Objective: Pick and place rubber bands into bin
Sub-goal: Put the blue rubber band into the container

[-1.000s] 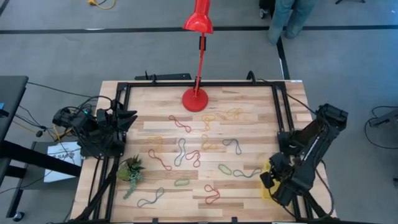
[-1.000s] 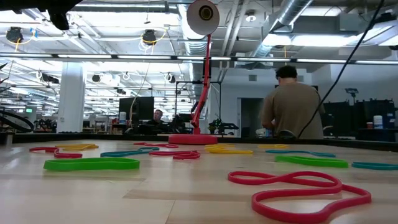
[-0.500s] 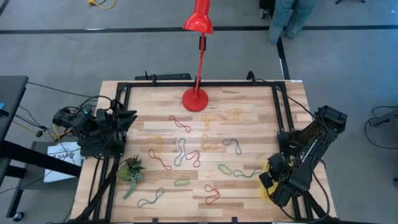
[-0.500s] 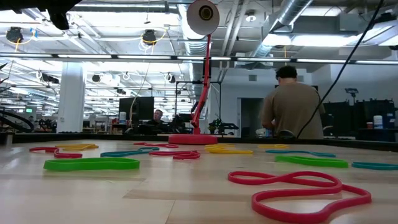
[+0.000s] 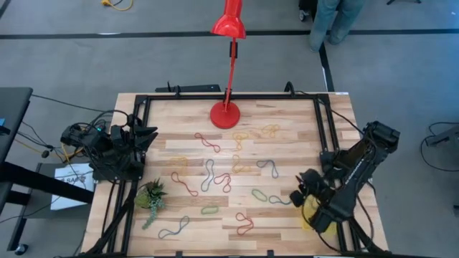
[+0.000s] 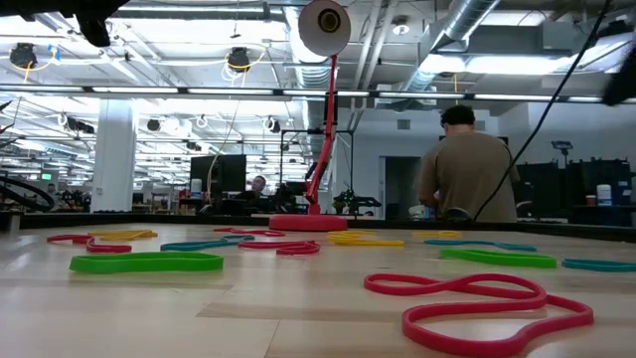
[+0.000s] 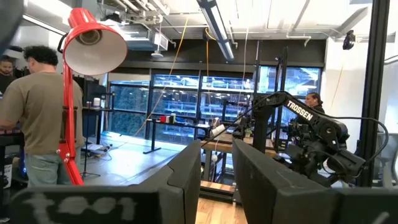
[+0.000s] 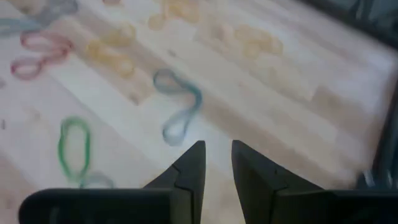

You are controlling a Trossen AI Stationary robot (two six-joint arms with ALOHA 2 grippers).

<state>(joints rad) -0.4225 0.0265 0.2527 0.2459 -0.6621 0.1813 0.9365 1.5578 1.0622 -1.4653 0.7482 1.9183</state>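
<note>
R gripper point(image 5: 300, 195) has been shifted off the bin point(image 5: 310, 215) twd the rubber bands point(image 5: 215, 175); fingers narrowly parted, nothing held.

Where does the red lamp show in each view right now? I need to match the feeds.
High view: lamp at top centre, base on the table's far edge.
Low view: lamp mid-frame, base at the table's far side.
Left wrist view: lamp at upper left.
Right wrist view: not in it.
Shared landmark: the person standing beyond the table near the lamp.
</note>
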